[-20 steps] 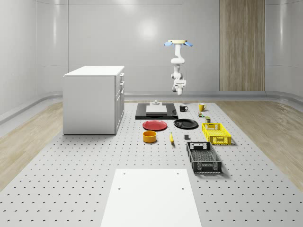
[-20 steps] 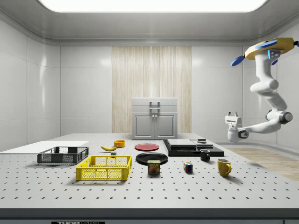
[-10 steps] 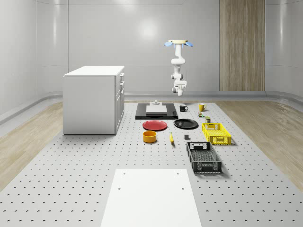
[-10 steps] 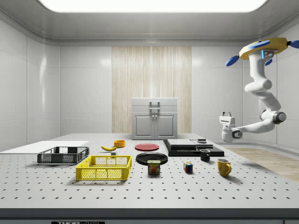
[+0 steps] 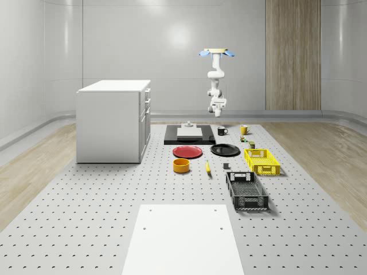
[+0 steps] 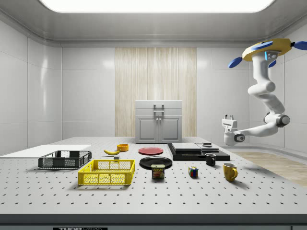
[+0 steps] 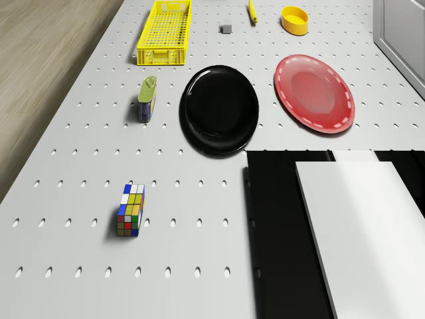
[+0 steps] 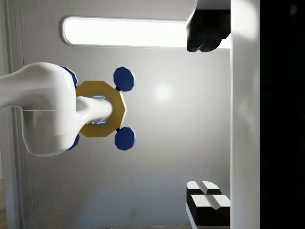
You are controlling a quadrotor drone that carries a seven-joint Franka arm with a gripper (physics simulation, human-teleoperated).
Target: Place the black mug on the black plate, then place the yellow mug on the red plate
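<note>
The black mug stands on the table beside the black slab, and the yellow mug is a little further along. The black plate and red plate lie side by side in front of the slab, both bare. The drone hovers high over the table's far end. Its arm hangs down and bends back, so my gripper points upward, well above the black mug. It is open and holds nothing.
A white cabinet stands at the whole-scene view's left. The black slab carries a white board. Also on the table: a yellow basket, a black basket, a yellow bowl, a banana, a can, a Rubik's cube.
In the side view the drone, arm and gripper have drifted to that view's left, nearer over the black slab and mug. The mugs and plates have not moved.
</note>
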